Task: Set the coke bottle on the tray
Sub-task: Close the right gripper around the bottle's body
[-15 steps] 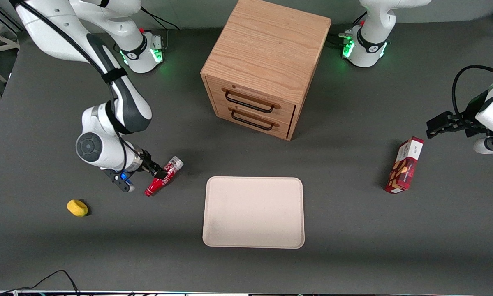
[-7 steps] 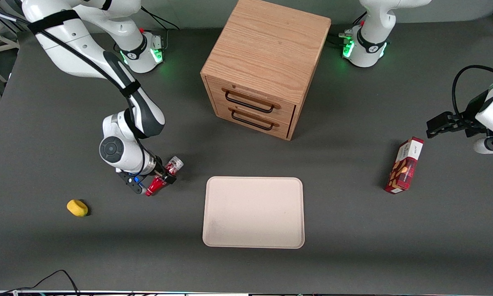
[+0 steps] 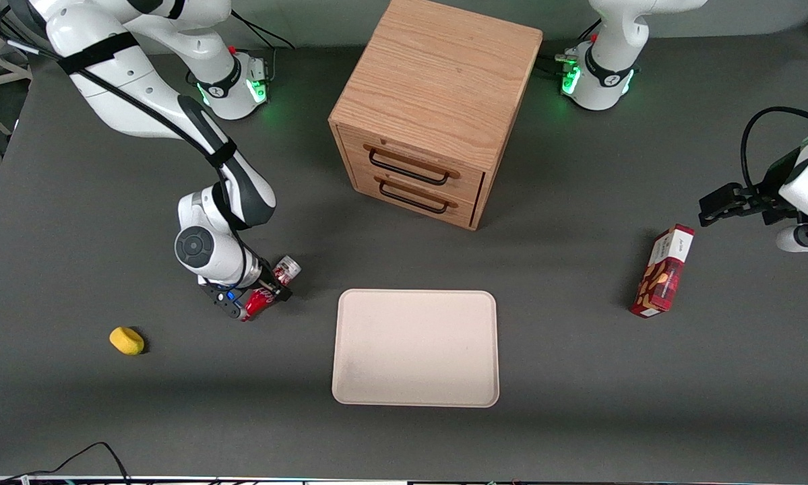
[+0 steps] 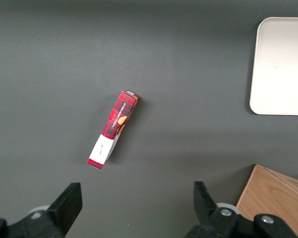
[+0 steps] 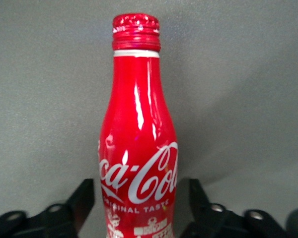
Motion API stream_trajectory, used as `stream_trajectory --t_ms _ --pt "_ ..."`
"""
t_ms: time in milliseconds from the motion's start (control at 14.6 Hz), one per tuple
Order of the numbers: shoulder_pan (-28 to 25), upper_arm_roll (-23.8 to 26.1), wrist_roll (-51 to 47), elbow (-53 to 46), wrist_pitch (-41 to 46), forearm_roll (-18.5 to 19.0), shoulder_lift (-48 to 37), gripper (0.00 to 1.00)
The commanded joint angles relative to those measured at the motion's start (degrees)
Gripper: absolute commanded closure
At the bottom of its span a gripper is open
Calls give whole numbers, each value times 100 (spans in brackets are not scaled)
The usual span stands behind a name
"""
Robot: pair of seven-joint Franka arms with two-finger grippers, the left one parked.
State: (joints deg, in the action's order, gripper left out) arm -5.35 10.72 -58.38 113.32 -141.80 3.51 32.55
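Yellow comes first: a small yellow lump (image 3: 127,340) sits alone on the dark grey table (image 3: 579,377), toward the working arm's end. Next along is the right arm's gripper (image 3: 259,291), low over the table, with the coke bottle (image 3: 269,289) lying on its side under it. In the wrist view the red coke bottle (image 5: 139,144) fills the gap between the two black fingers (image 5: 84,198), one finger on each side of its body. The fingers are apart and close to the bottle, but I cannot tell if they are touching it yet. So the step in hand looks like the grab: the claw is around the bottle and not yet clamped on it, as far as I can see. The bottle lies just beside the cream tray (image 3: 415,397), near one of its corners, and not on it. Farther from the camera than the tray stands a wooden drawer box (image 3: 437,87) with two dark handles. Toward the parked arm's end lies a red snack box (image 3: 663,271), well apart from everything else. The next move, I think, is to squeeze the fingers onto the bottle, lift it a little, carry it over the low rim and set it down on the flat part of the tray. The bottle is round and smooth, so it could roll or slip if the squeeze is off its middle.
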Motion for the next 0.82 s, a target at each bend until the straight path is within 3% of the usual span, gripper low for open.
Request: stream_trajectory --t_ms 0,342,752 --pt "-10 18 -165 6 -85 159 -29 100" --pt "-2 106 -104 -64 510 185 -476 100" --pt "86 158 983 -1231 2995 160 -1566 100"
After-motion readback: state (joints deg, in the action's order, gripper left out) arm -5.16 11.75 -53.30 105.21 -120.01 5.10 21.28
